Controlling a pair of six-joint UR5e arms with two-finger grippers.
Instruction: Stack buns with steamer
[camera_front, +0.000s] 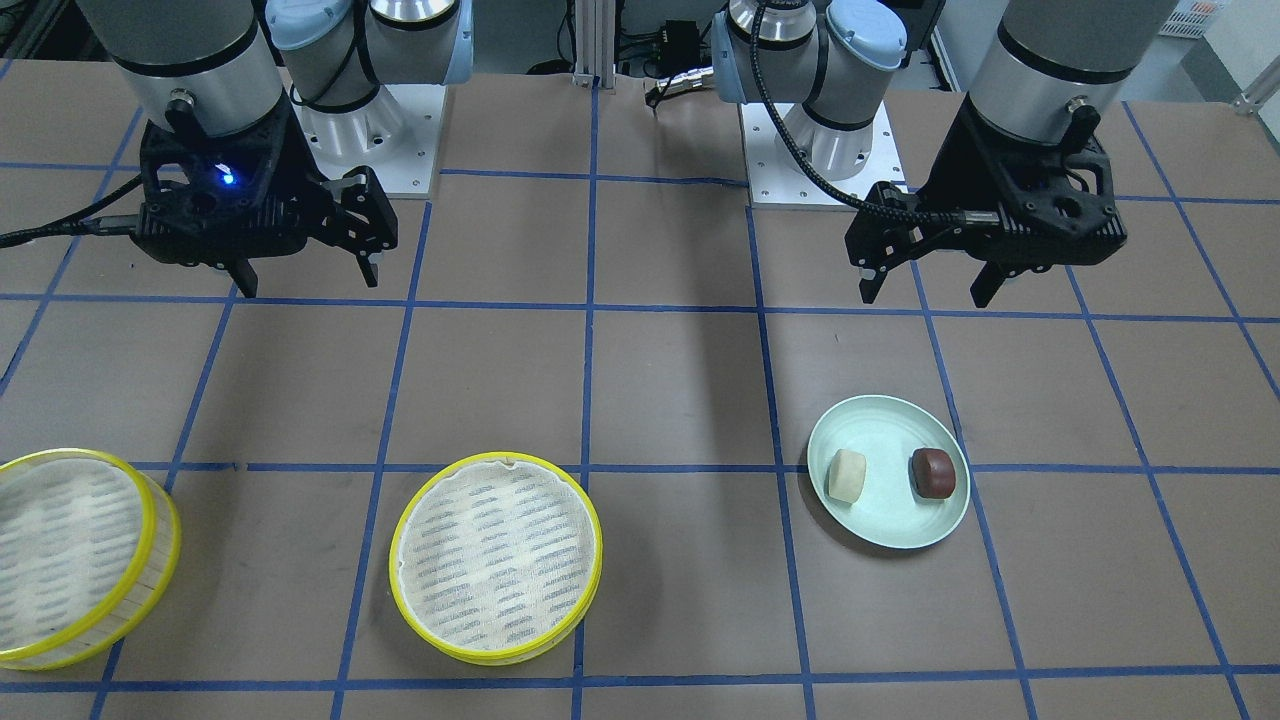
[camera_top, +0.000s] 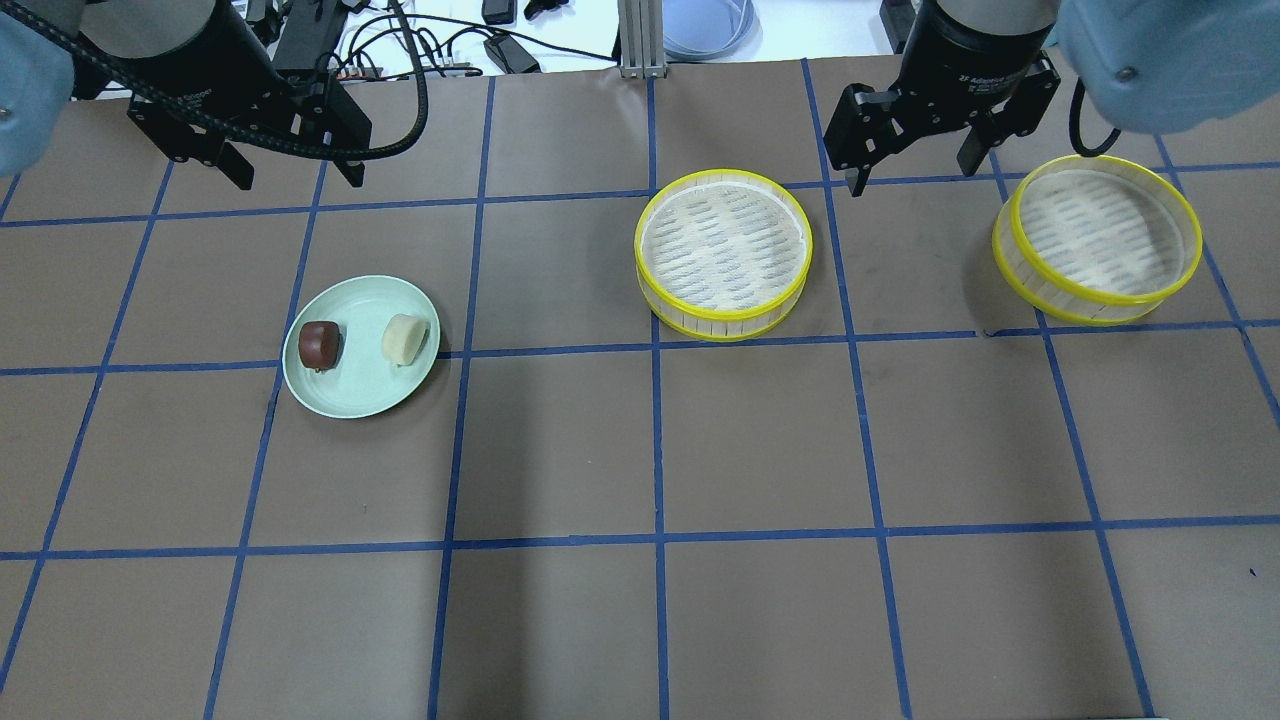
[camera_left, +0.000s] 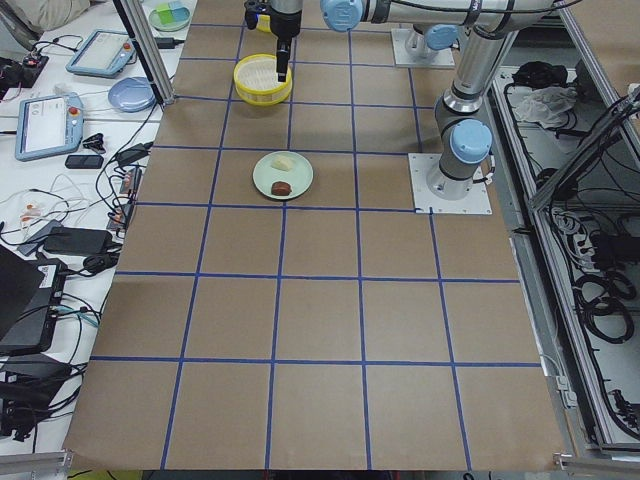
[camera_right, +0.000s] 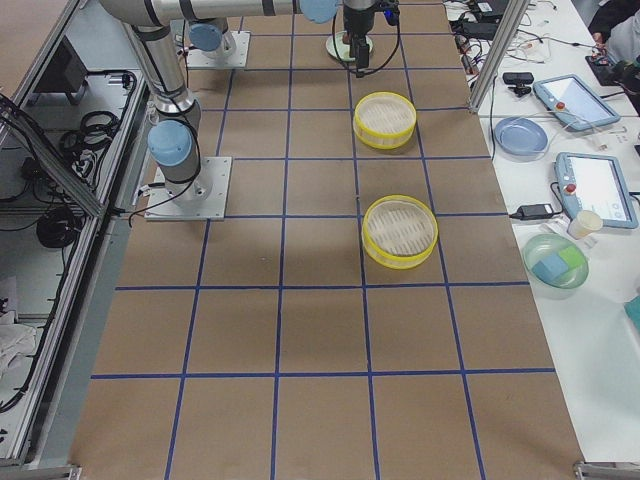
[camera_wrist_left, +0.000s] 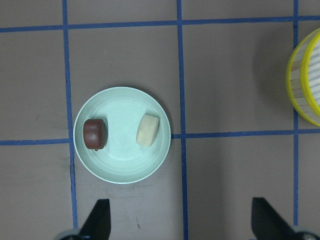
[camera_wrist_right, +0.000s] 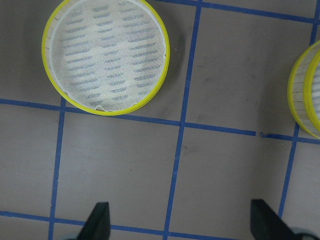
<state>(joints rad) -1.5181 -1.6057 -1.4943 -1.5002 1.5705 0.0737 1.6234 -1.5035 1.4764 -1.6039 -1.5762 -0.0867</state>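
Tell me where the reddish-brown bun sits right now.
In the overhead view the reddish-brown bun lies on the pale green plate, in that view's left half, just left of the cream-white bun.

I have the left gripper (camera_front: 927, 290) hanging from its wrist, jaws spread wide and pointing straight down, clear above the counter (camera_front: 650, 380). The right gripper (camera_front: 308, 280) sits the same way, jaws wide apart, fingers down, at much the same height. The two arms stand well apart from each other.
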